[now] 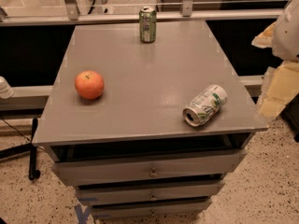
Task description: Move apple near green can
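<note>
The step in hand, as I judge it, is the reach and grasp, since the apple [89, 84] sits untouched on the grey worktop [154, 73], near its left edge.

Nearest the camera, to the right of the apple and a little in front of it, a white-silver can [205, 105] lies on its side with its open end facing forward. It looks free to roll, so the approach should pass behind it, not over it.

The apple is round and wider than either can, so a wide grip from above, centred on the stem dimple, should hold best. A grip off to one side would likely push it away.

The gripper [278, 87] hangs far to the right of the apple, beyond the worktop's right edge and well apart from everything on it. Pale yellowish parts sit below a white housing. It is fully open.

Farthest off, beyond the apple and to its right, the green can [147, 24] stands upright at the back edge. The apple should be set down just beside it without knocking it.
</note>
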Controlling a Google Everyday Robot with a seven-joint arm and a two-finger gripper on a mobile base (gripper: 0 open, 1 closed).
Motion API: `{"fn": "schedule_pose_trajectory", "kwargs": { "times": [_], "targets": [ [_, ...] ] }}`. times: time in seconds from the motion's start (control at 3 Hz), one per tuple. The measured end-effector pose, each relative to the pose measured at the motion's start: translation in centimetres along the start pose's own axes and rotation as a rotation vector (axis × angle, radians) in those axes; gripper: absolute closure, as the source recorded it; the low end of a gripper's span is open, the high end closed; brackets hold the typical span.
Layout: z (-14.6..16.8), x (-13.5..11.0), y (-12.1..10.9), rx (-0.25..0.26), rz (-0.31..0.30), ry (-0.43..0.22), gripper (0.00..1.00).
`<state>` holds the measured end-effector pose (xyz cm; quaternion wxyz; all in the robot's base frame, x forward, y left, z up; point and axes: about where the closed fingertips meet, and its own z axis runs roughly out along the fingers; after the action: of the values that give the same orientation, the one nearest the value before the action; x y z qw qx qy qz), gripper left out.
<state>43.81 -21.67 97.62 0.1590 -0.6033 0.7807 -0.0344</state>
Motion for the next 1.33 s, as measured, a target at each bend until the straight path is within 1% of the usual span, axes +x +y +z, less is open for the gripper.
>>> {"fn": "schedule_pose_trajectory", "kwargs": {
  "times": [0.33,0.67,1.0,1.33],
  "targets": [
    [0.0,0.0,0.0,0.0,0.0,0.0,0.0],
    [1.6,-1.0,-0.4,-0.001,0.013,-0.077,0.0],
    [5.3,-4.6,-0.6,-0.021,0.026,-0.238,0.0],
    [8.5,-11.1,-0.1,-0.056,0.015,-0.403,0.0]
  ]
}}
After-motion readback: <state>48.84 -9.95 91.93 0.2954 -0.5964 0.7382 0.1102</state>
